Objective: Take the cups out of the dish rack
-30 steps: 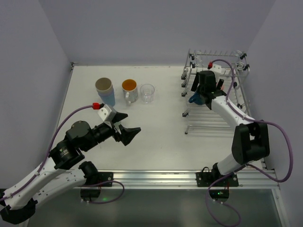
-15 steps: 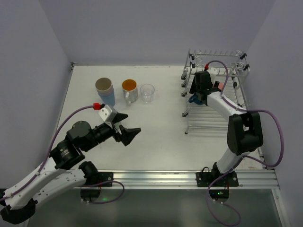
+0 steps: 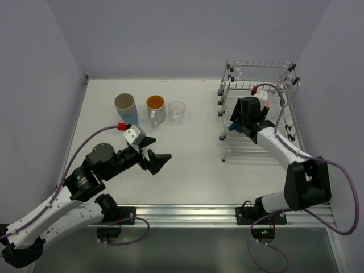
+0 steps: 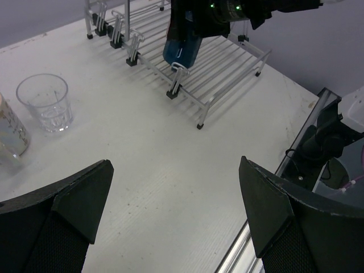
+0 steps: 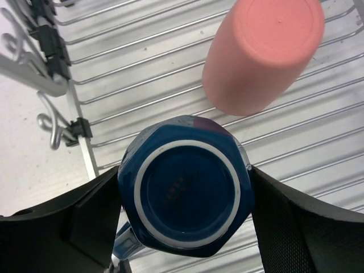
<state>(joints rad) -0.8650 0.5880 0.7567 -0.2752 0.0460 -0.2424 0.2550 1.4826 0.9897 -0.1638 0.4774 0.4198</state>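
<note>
From the top external view: at the right of the white table (image 3: pixel 193 170), a two-tier silver wire dish rack (image 3: pixel 244 147). Over its lower tier, by the left edge, the right pincer (image 3: pixel 235 123), pinching a dark-blue mug (image 3: pixel 232 127). Just behind, inside the rack, a pink cup (image 3: pixel 265 106). Well apart, at the far left of the table, a row outside the rack, all upright: tall light-blue tumbler (image 3: pixel 127 111), orange-inside glass mug (image 3: pixel 156 108), clear glass (image 3: pixel 177 112). Nearer the bases, the left pincer (image 3: pixel 159 148), spread wide, holding nothing.

From the left wrist: two black fingers (image 4: pixel 68 205) far apart at the lower corners. Beyond them, the clear glass on the table. Farther off, the mug gripped at the rack's wires.

From the right wrist: the mug base-up, filling the gap between both black fingers, touching each. Beside it, base towards the camera, the pink cup on the wires. Cannot tell whether the mug rests on the wires or hangs clear.
</note>
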